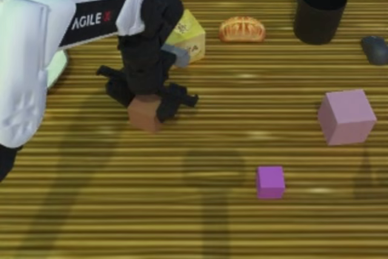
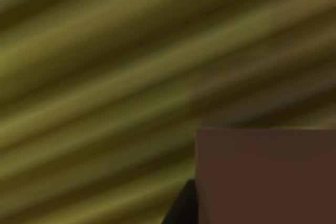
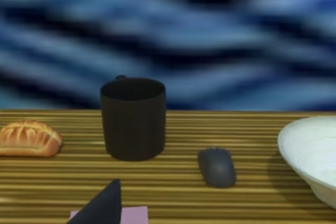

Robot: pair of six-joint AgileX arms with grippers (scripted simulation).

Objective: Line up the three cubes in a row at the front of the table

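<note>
Now | left gripper (image 1: 145,102) pinching brown cube (image 1: 144,114) | between its fingers, left-centre table (image 1: 242,222)

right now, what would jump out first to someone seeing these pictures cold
The white left arm reaches in from the top view's left, its black left gripper down around the brown cube on the striped table. To the right lie the large pale pink cube and, nearer the front, the small magenta cube. A black mug and a bread loaf stand at the back.
</note>
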